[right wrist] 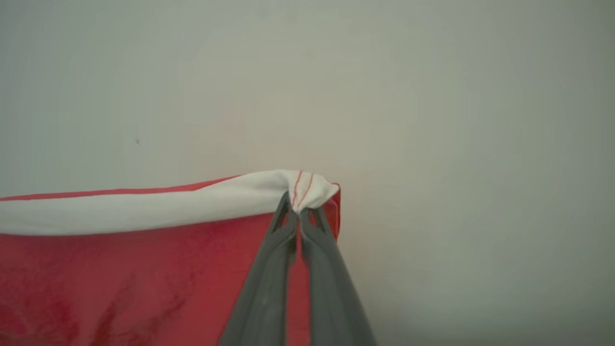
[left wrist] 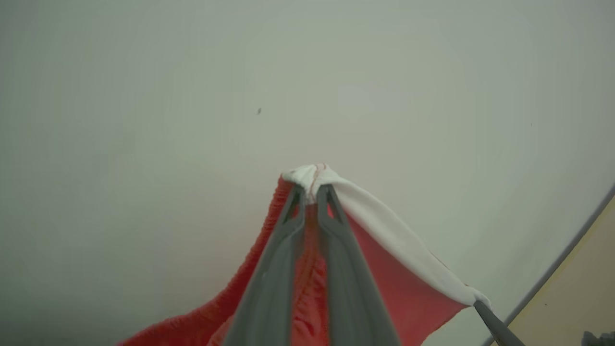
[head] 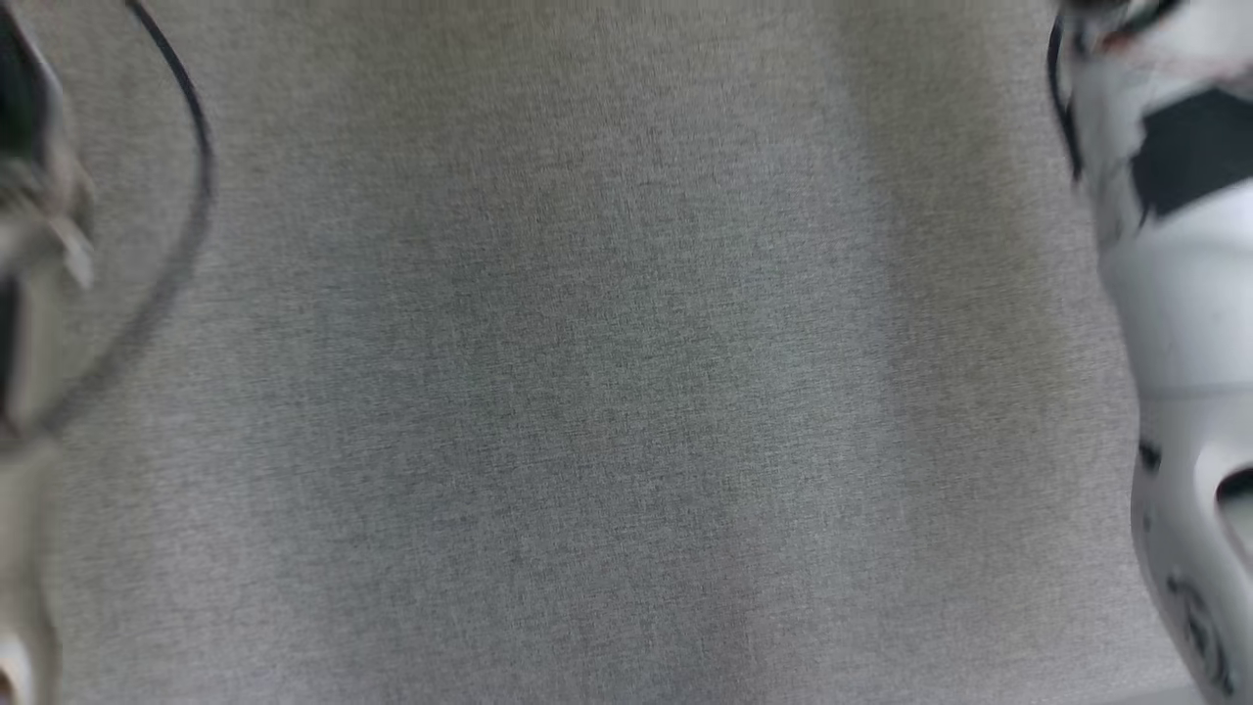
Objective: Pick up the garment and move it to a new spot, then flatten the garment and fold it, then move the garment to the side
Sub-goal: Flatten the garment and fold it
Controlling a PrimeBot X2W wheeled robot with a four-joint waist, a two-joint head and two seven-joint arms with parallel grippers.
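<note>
The left gripper (left wrist: 311, 192) and right gripper (right wrist: 298, 216) pinch the red, white-edged cloth garment (right wrist: 120, 274) mid-carry; next, lower it toward twelve o'clock.

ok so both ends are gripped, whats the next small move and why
Probably lower both arms together and lay the garment onto the grey surface. The left gripper and right gripper each pinch an end of its white band, stretched taut between them, so it looks ready to flatten.

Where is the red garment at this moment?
In the wrist views the garment is stretched between the left gripper, pinching one end of its white band, and the right gripper, pinching the other.
</note>
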